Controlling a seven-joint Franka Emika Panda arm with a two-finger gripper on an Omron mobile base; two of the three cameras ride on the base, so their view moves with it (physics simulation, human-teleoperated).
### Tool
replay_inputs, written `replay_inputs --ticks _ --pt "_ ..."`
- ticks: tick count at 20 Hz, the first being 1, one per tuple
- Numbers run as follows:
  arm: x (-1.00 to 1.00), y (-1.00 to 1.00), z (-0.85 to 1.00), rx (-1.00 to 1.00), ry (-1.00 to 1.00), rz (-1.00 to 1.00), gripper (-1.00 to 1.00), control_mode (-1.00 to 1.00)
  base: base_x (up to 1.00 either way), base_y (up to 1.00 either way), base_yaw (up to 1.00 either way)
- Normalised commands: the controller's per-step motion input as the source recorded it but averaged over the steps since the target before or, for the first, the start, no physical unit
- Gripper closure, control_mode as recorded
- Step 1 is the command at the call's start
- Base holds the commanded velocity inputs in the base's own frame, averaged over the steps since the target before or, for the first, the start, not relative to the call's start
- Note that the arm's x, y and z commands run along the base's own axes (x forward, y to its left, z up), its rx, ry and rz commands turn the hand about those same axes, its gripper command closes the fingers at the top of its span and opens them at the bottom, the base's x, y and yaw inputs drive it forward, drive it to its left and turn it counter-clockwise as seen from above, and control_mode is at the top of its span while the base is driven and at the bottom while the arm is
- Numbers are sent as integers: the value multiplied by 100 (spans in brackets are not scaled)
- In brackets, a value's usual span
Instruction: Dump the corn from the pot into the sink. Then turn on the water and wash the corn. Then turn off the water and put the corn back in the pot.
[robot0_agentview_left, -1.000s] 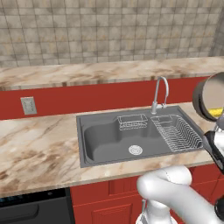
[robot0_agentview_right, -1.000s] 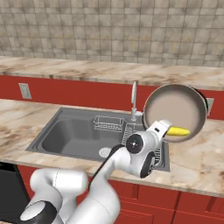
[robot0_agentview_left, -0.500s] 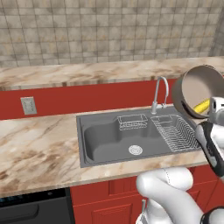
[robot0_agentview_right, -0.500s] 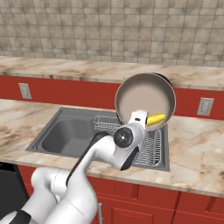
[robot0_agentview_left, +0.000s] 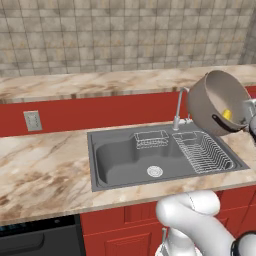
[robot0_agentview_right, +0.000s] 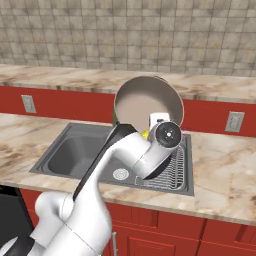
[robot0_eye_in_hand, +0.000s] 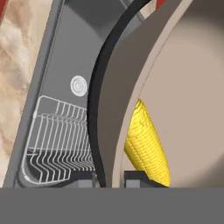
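The taupe-grey pot (robot0_agentview_left: 216, 100) hangs in the air, tipped onto its side, above the right part of the dark grey sink (robot0_agentview_left: 117, 160). Its beige inside faces the right base view, where the pot (robot0_agentview_right: 145, 100) stands behind my wrist. The yellow corn (robot0_eye_in_hand: 146, 144) lies inside against the lowest part of the wall, close to the rim, also seen as the corn (robot0_agentview_left: 227, 114) in the left base view. My gripper (robot0_eye_in_hand: 109, 178) is shut on the pot's rim (robot0_eye_in_hand: 114, 109), one finger inside and one outside, beside the dark loop handle (robot0_eye_in_hand: 101, 87).
A wire dish rack (robot0_agentview_left: 204, 152) fills the sink's right side under the pot, with a small wire basket (robot0_agentview_left: 151, 138) at the back middle. The faucet (robot0_agentview_left: 177, 107) rises behind the sink, just left of the pot. The silver drain (robot0_agentview_left: 155, 171) lies in the left basin.
The arm has carried the pot leftward from the counter side to over the sink's dish rack, keeping it tipped. The corn has stayed inside near the rim.
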Motion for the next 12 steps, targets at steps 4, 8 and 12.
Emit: replay_inputs --ticks 4,8,12 --pt "-11 65 70 -2 34 26 100 -100 0 0 0" --pt "-3 94 63 -7 41 19 100 -100 0 0 0" --pt "-14 68 13 0 29 13 100 -100 0 0 0"
